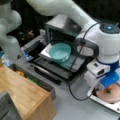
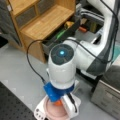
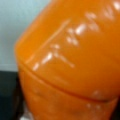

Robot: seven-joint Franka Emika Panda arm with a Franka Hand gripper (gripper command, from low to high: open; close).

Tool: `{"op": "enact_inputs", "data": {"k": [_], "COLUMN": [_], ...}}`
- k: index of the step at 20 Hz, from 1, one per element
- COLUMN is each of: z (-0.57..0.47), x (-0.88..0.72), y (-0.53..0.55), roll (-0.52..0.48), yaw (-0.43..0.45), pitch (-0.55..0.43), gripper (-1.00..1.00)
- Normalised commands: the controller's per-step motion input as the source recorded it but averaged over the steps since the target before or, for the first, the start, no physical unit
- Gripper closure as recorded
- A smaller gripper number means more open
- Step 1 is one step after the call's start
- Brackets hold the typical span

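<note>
A: Where do we see the claw?
B: Low over the round pink plate at a front view's bottom right; in a front view it hangs over that plate.
A: And the glossy orange carrot-like toy?
B: It fills our wrist view, right under the claw. We cannot tell whether the claw grips it.
A: Any writing?
B: None we can read; only scuffs on the orange skin. The teal bowl sits on the toaster oven's open door.

Both front views overlook the pink plate; wrist view close.
</note>
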Motion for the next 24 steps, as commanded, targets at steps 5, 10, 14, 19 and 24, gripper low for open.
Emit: {"op": "enact_inputs", "data": {"k": [5, 10, 14, 19, 24], "z": [0.02, 0.03, 0.04, -0.01, 0.01], "x": [-0.16, -0.20, -0.28, -0.31, -0.27], "y": [-0.10, -0.13, -0.16, -0.14, -0.08], "roll": [-0.296, -0.222, -0.189, -0.152, -0.090], "yaw": [0.302, 0.311, 0.309, 0.226, 0.062], "pitch": [-0.005, -0.049, -0.078, -0.089, -0.074], "gripper": [1.00, 1.00, 1.00, 1.00, 1.00]}}
